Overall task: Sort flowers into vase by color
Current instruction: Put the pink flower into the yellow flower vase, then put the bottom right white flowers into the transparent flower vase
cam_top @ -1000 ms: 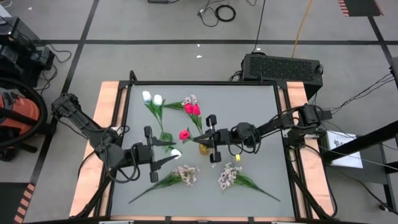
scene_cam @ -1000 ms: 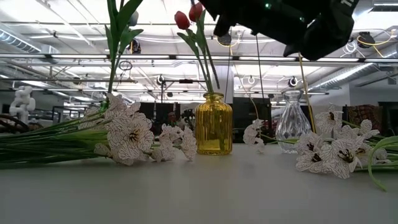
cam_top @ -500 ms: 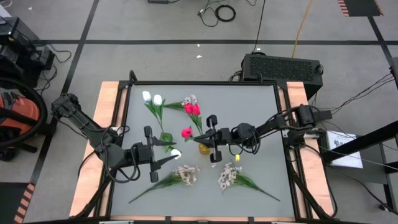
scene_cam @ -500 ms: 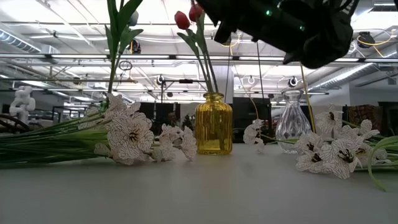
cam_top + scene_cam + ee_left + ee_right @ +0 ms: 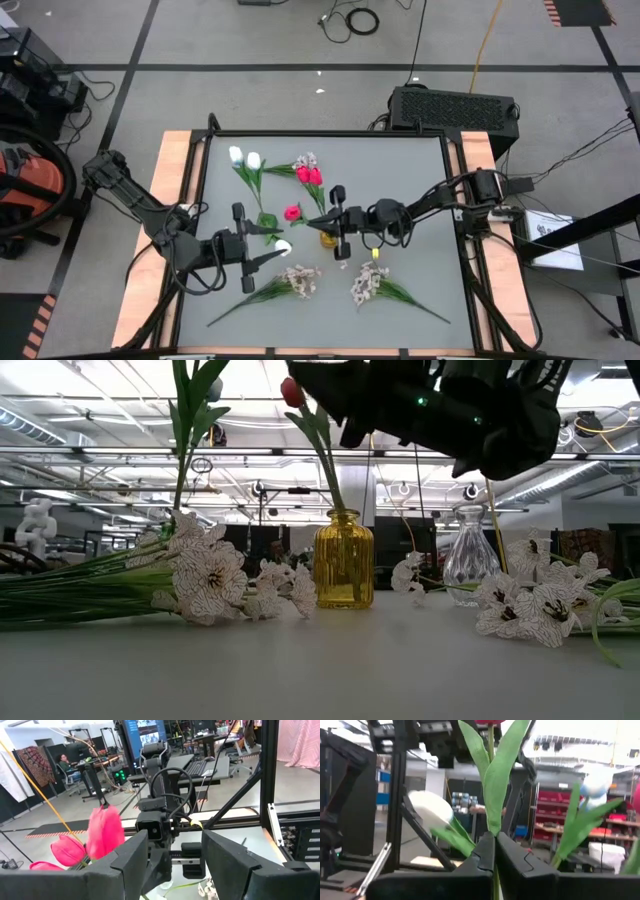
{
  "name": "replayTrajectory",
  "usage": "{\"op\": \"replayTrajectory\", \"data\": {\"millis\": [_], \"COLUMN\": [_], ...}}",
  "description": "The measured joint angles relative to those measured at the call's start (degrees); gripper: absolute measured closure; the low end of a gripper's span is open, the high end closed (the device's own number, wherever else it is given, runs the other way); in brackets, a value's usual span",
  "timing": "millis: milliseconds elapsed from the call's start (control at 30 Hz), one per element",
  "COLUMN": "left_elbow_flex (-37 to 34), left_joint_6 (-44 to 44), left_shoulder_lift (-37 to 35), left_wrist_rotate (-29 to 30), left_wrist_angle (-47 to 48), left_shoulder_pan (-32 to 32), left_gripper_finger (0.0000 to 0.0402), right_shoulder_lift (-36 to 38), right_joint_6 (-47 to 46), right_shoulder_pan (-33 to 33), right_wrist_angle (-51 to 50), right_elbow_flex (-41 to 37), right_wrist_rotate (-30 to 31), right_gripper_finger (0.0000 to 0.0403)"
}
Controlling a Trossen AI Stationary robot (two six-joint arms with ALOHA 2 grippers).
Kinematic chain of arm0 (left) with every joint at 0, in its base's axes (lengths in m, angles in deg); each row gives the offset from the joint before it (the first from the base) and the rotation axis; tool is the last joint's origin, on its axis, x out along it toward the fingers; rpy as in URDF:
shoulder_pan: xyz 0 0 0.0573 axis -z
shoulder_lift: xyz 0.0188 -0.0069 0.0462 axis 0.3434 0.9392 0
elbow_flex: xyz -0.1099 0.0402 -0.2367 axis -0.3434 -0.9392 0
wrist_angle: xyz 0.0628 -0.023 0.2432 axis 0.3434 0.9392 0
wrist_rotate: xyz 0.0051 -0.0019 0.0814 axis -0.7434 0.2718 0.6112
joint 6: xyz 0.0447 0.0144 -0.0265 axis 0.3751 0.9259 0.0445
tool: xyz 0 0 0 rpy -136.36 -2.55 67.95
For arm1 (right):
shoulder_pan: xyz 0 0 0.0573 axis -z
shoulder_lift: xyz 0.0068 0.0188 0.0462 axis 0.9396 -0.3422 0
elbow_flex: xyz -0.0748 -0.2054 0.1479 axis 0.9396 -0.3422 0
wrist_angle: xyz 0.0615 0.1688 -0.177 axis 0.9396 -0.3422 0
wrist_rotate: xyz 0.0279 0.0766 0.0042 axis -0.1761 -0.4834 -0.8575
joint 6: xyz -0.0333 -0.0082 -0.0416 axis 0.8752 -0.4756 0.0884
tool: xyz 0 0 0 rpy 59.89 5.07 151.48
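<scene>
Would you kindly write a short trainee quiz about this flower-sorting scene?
1. True or false: the right end effector is shut on a red tulip stem.
2. Which vase stands beneath that tulip? A) yellow vase B) clear vase
3. Fill in: the left end effector is open, its fingertips near a ___ tulip standing upright.

Key: 1 true; 2 A; 3 white.

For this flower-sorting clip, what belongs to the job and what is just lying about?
Job: pink tulip in right gripper, yellow vase, clear vase, white tulips, pale sprays, left gripper.
Lying about: black box, floor cables.
</scene>
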Motion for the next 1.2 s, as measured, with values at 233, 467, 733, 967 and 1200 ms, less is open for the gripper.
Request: {"op": "replayTrajectory", "data": {"millis": [233, 467, 733, 967, 1200], "left_elbow_flex": [0.0, 0.0, 0.0, 0.0, 0.0], "left_joint_6": [-0.1, -0.2, -1.6, -1.6, -1.9], "left_shoulder_lift": [0.0, 0.0, 0.0, -0.1, -1.4], "left_wrist_rotate": [0.0, 0.0, 0.4, 0.7, 2.0], "left_wrist_angle": [0.2, 1.6, 1.9, 2.5, 6.1], "left_shoulder_pan": [0.0, 0.3, 0.5, 0.8, 0.8], "left_gripper_finger": [0.0207, 0.0207, 0.0207, 0.0207, 0.0207], "right_shoulder_lift": [0.0, 0.0, 3.7, 16.3, 33.2], "right_joint_6": [-0.9, -0.9, -1.0, -1.1, -2.6], "right_shoulder_pan": [0.2, 0.2, 0.2, 0.1, 0.1], "right_wrist_angle": [-1.9, -4.6, -8.0, -29.1, -56.9], "right_elbow_flex": [0.0, -1.2, -3.0, -3.1, -3.1], "right_wrist_rotate": [0.7, 4.8, 5.0, 4.7, 4.4], "right_gripper_finger": [0.0397, 0.0358, 0.0289, 0.0251, 0.0247]}}
